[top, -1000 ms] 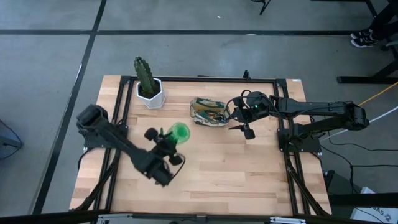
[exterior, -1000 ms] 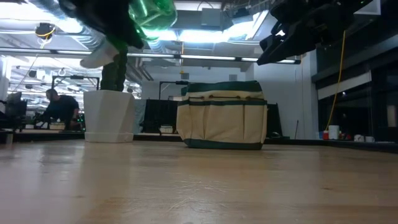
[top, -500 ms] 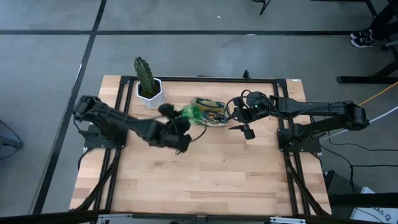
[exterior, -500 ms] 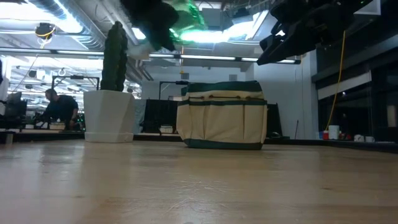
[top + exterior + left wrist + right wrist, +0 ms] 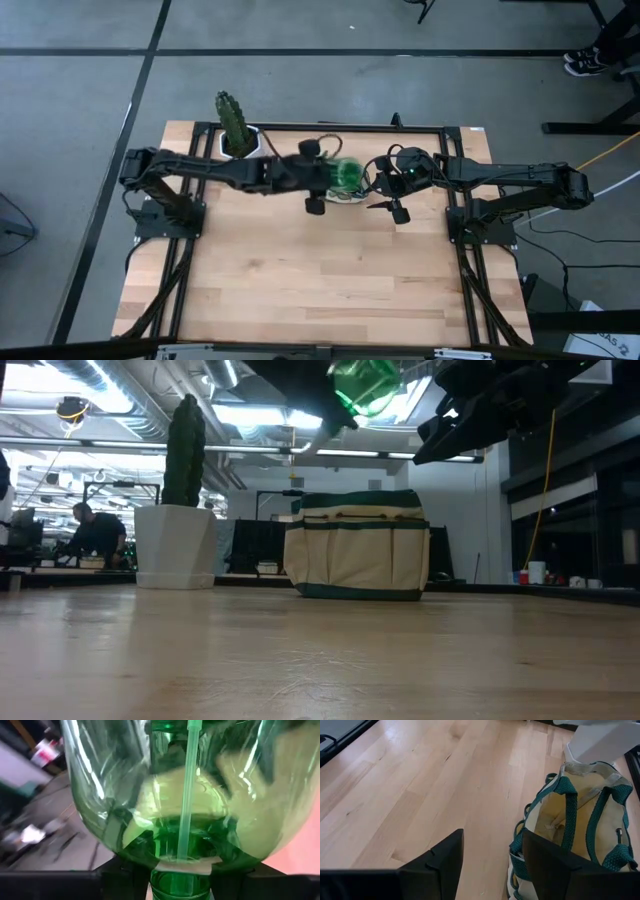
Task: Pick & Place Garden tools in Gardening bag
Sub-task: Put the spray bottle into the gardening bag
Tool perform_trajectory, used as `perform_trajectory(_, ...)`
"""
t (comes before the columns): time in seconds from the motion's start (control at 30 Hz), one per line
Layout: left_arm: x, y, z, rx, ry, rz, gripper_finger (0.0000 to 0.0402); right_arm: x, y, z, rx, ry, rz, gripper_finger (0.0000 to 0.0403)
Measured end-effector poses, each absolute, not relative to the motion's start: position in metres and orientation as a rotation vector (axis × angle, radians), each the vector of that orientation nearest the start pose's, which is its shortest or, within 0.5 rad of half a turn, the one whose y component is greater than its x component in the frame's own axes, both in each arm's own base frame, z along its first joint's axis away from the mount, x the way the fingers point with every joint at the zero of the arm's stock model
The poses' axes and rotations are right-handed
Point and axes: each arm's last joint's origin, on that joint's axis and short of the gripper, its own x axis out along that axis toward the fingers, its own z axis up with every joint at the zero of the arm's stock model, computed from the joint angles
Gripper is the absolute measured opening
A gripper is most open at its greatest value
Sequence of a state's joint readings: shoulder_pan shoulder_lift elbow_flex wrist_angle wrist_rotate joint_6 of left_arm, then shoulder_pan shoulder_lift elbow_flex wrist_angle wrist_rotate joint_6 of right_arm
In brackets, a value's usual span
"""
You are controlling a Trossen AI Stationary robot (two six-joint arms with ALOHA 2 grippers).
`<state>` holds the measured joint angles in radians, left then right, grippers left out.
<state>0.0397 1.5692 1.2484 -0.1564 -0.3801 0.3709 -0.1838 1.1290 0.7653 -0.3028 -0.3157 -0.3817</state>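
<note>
My left gripper is shut on the green spray bottle, high over the olive-and-cream gardening bag. In the low view the bottle hangs well above the bag's top. The bag stands on its base at the table's far middle, and its open mouth shows in the right wrist view. My right gripper is open and empty, in the air just right of the bag. Trowel, pruners and rake do not show on the table. My left gripper holds the bottle by its narrow neck part between the two fingers. The clear green body stretches out ahead of the fingers, toward the table's right. The bottle is lifted clear, lying roughly level above the bag.
A green cactus in a white hexagonal pot stands at the far left, close to my left arm. The near half of the wooden table is bare boards. A person sits in the room beyond.
My left gripper has swung from the table's near middle toward the far edge and to the right, carrying the spray bottle. The bottle now hangs over the bag and has turned, its body pointing toward the table's right.
</note>
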Motion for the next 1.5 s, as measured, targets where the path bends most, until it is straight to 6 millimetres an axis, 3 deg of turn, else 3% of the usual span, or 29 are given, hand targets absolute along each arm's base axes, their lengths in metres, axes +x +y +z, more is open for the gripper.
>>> perform_trajectory(0.2, 0.363, 0.048, 0.304, 0.36, 0.439, 0.193, 0.0152, 0.23, -0.034, 0.252, -0.203, 0.611, 0.247, 0.0202)
perform_trajectory(0.47, 0.379, 0.076, 0.278, 0.279, 0.43, 0.122, 0.0151, 0.23, -0.034, 0.252, -0.203, 0.611, 0.248, 0.0202)
perform_trajectory(0.77, 0.38, 0.09, 0.272, 0.107, 0.4, -0.008, 0.015, 0.23, -0.034, 0.252, -0.203, 0.611, 0.247, 0.0202)
perform_trajectory(1.0, 0.375, 0.098, 0.266, 0.027, 0.485, 0.115, 0.0154, 0.23, -0.034, 0.252, -0.203, 0.611, 0.247, 0.0202)
perform_trajectory(1.2, 0.373, 0.098, 0.263, 0.023, 0.521, 0.136, 0.0152, 0.23, -0.034, 0.252, -0.203, 0.611, 0.248, 0.0202)
perform_trajectory(1.5, 0.37, 0.1, 0.258, 0.054, 0.589, 0.324, 0.0165, 0.23, -0.034, 0.252, -0.203, 0.611, 0.247, 0.0202)
